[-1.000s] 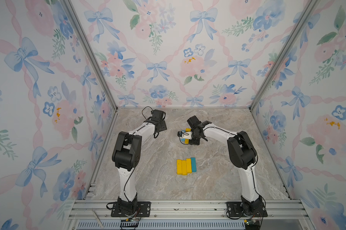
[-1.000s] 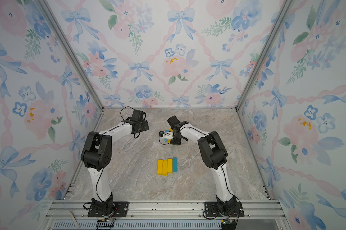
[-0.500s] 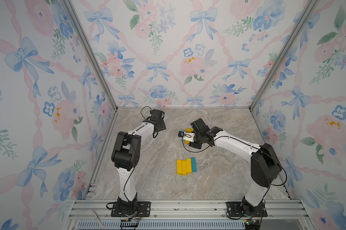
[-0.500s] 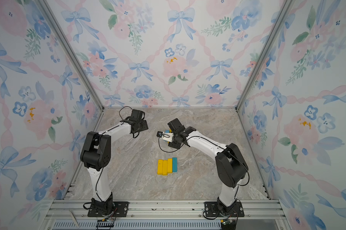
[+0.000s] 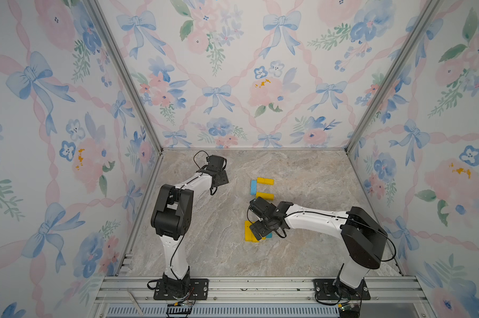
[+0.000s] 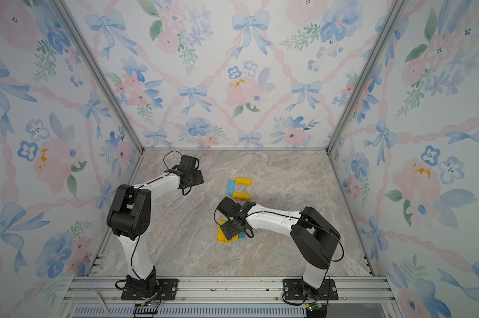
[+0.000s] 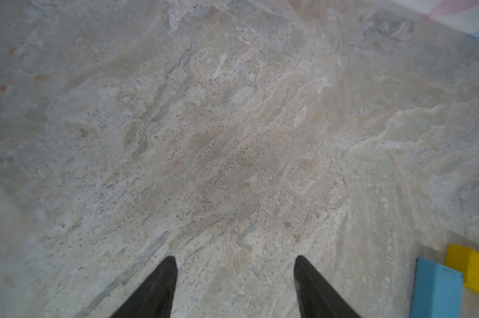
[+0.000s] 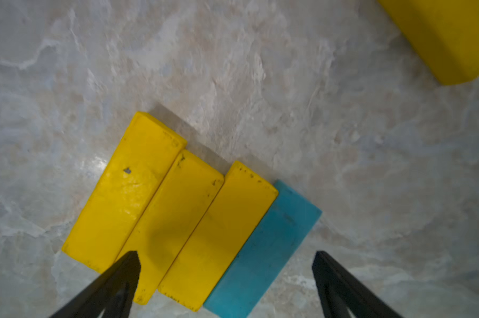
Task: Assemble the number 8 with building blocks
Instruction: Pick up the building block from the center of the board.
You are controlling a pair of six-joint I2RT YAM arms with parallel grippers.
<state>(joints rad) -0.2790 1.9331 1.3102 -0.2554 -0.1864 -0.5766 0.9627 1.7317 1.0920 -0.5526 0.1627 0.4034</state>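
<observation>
8 [image 6: 230,186] begun: three bars laid, four waiting in the spare row.

The right gripper [image 8: 226,256] hangs over the near-centre row with its jaws spread wide and nothing in them. That row is three yellow bars [image 8: 177,214] with a teal bar [image 8: 266,242] at its right end, all flat and side by side, each with its long axis near-far. The left gripper [image 7: 235,258] is also parted and empty, over bare table [image 7: 233,124] at far left. Beyond the row and apart from it, the blue bar [image 5: 253,187] runs near-far as the upper left side. A top bar [image 5: 265,181] and a middle bar [image 5: 264,196], both yellow, run left-right from its ends, so the loop is open to the right. I judge the digit's long axis as near-far, with its top at the far end. The upper right side and the whole lower loop remain to be laid.
</observation>
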